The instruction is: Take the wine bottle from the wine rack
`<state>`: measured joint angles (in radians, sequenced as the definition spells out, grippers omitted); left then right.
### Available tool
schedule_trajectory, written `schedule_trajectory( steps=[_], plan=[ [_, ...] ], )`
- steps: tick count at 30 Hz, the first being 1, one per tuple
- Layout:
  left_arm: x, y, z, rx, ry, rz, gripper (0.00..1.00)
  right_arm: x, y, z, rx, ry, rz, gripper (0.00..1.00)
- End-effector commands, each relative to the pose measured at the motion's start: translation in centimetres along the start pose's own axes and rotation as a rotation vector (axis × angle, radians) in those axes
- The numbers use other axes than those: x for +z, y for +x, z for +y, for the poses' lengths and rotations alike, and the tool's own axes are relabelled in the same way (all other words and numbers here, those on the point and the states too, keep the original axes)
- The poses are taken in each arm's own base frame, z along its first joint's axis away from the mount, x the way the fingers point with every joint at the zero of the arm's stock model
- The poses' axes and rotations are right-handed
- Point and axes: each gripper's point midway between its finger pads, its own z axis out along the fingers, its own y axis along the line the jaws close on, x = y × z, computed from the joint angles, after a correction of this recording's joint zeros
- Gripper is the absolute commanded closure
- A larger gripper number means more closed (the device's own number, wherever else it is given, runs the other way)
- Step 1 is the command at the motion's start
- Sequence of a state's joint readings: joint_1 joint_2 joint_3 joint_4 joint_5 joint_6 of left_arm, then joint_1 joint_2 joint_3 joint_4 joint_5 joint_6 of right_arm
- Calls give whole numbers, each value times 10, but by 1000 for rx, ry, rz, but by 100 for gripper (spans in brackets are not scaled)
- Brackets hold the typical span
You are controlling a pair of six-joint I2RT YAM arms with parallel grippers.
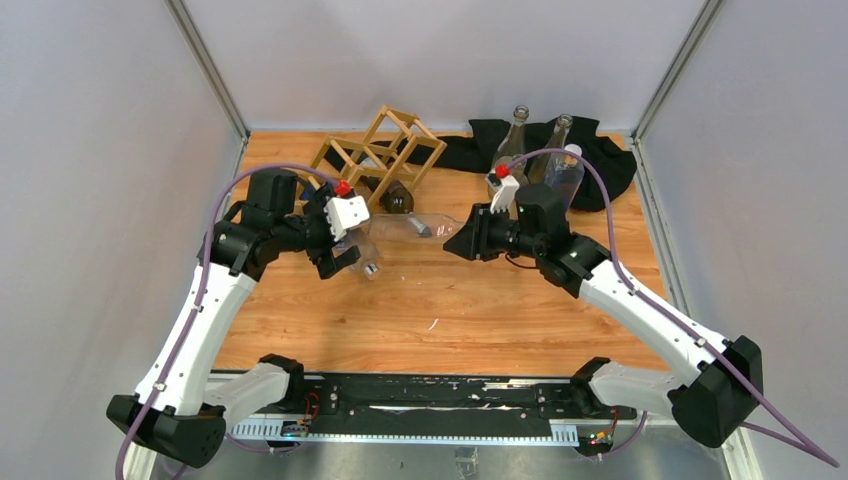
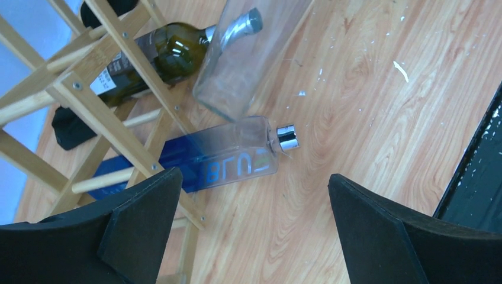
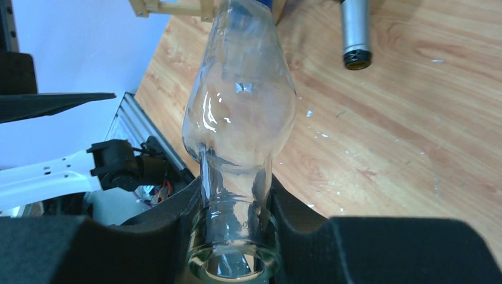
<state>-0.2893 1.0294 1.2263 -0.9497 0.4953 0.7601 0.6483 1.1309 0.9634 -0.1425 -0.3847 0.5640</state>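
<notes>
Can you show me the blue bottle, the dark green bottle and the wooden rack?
blue bottle (image 2: 237, 163), left wrist view, on its lettered side
dark green bottle (image 2: 174, 56), left wrist view, on its glass shoulder
wooden rack (image 2: 112, 125), left wrist view, on a slanted stick

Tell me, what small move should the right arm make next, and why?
Probably move the clear bottle left and to the front, to bring its base between the open left fingers: the right gripper is shut on its neck, and its base lies close to the left gripper.
</notes>
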Motion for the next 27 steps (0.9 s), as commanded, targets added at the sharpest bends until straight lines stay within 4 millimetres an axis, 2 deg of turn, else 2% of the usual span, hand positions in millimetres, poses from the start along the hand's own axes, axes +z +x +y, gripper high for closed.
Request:
schedule_trajectory(
  steps=[1,9,15,22,25,27],
  plan=[
    [2,-11,-11,113,62,-62,0,-6,-10,47,-13,-164,-31,100],
    [23,-10,-29,190,152,-31,0,-9,-6,79,-5,-247,-16,100],
    [30,-6,-33,205,173,-12,0,-15,-9,97,-7,-296,-9,100],
    [32,1,-37,269,190,-8,0,-21,0,115,-7,-354,41,100],
    [35,0,-37,266,199,-9,6,-23,5,121,-12,-372,65,100],
    [35,-1,-37,258,203,-8,14,-25,5,125,-19,-381,72,100]
  ],
)
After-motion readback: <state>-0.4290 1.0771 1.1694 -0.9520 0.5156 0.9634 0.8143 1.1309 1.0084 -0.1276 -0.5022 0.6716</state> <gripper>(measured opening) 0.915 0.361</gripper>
